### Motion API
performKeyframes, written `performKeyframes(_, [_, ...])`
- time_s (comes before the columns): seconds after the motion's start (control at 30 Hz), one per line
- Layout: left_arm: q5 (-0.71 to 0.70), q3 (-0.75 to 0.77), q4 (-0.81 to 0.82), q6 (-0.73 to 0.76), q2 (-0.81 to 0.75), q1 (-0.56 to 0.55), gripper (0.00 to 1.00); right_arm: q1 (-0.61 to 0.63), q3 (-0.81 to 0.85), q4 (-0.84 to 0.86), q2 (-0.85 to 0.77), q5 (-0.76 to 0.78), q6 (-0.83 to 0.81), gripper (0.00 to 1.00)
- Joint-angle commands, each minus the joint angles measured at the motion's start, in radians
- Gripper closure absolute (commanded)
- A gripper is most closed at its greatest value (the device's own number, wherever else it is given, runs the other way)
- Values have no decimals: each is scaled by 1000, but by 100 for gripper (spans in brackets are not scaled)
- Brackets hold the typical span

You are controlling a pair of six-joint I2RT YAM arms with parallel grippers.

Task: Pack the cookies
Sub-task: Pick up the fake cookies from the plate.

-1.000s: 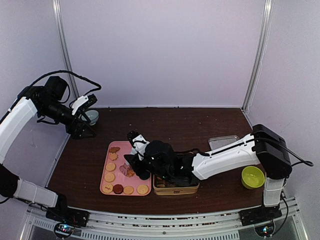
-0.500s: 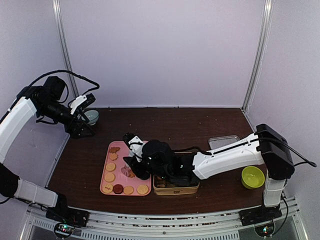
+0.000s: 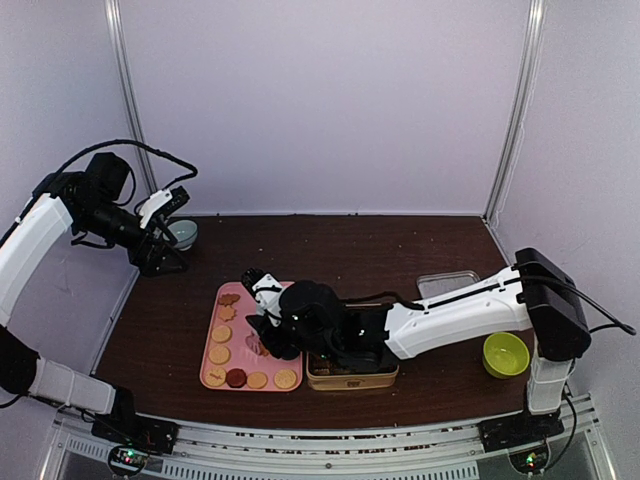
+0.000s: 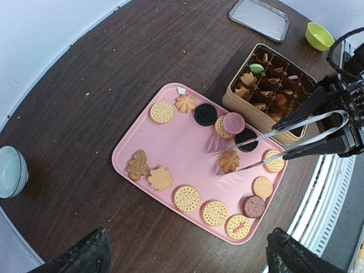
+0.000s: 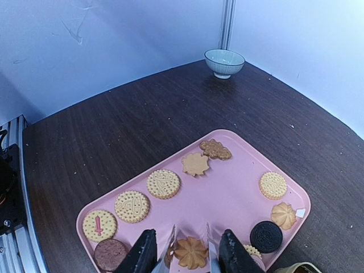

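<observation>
The cookies (image 4: 186, 198) lie mostly along the edges of a pink tray (image 4: 170, 142), and more fill the compartments of a tan tin (image 4: 250, 108) beside it. My right gripper (image 5: 187, 238) is shut on metal tongs (image 4: 296, 127). The tong tips stand on either side of a tan flower-shaped cookie (image 5: 190, 252) near the tray's tin side; I cannot tell whether they touch it. In the top view the right gripper (image 3: 268, 312) hangs over the tray (image 3: 240, 360). My left gripper (image 4: 190, 256) is open, high above the table's left side, holding nothing.
A pale teal bowl (image 3: 183, 233) sits at the back left corner. A lime green bowl (image 3: 505, 353) stands at the right, with a clear flat lid (image 3: 447, 284) behind the tin (image 3: 350, 381). Walls and frame posts close in the table.
My right gripper has shifted the tongs a little to the left over the tray and squeezed them slightly narrower around the flower cookie. The left arm has barely moved.
</observation>
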Motion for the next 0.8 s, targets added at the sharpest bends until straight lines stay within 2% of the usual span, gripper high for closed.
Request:
performKeyframes(0.0, [22,0,14,-4,9,15,2,4,29,-52,-25,32,6,74])
performKeyframes(0.37, [8,-17,41,17,49,71,2,-8,30,8,-200,1,-4,79])
performKeyframes(0.63, [53,-31,65,52,132,155,2,-9,-137,0,-409,6,63,79])
performKeyframes(0.77, [73,-37,72,68,161,168,2,-7,-212,-81,-516,26,98,80])
